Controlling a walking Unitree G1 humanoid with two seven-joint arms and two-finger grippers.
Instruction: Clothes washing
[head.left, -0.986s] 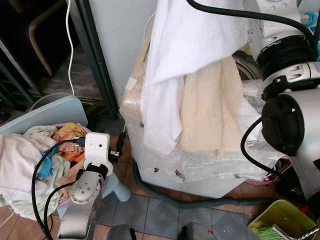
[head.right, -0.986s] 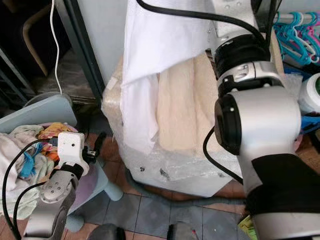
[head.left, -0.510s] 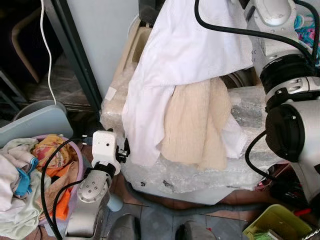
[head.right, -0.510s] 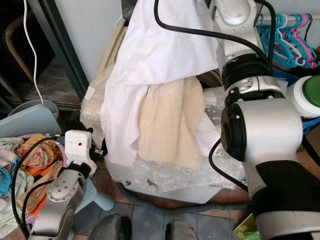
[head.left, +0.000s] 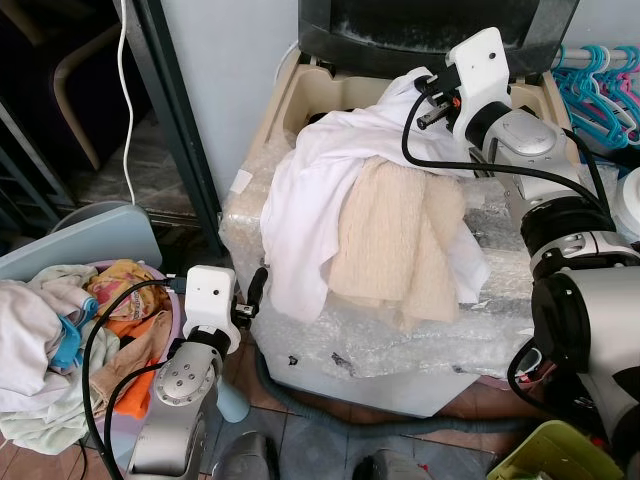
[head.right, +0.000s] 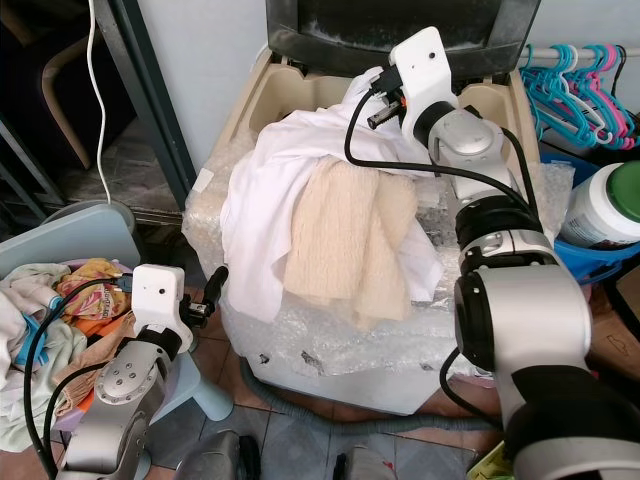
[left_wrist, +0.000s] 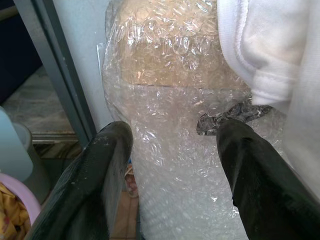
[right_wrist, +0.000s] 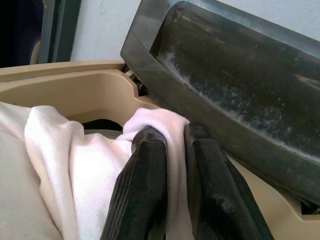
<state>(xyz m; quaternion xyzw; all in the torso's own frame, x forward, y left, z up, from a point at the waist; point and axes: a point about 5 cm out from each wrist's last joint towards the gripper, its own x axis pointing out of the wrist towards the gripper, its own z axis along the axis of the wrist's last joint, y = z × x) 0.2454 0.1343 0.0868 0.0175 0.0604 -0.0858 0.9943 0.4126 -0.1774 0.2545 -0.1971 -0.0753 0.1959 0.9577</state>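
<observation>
At upper centre, the right gripper (right_wrist: 170, 150) pinches a white cloth (head.left: 320, 190) at the washer (head.left: 290, 85) opening. The left gripper (left_wrist: 172, 165), fingers spread, waits lower left. Most cloth drapes outside, so its weight could drag it off.

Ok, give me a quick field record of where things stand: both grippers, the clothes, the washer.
right gripper: shut on the white garment, at the washer's open top
left gripper: open, low beside the washer's wrapped front, holding nothing
white garment: draped over the washer's front edge
beige towel: lying on the white garment, hanging down the front
washer: lid raised, body in bubble wrap
laundry basket: on the robot's left, heaped with clothes
</observation>
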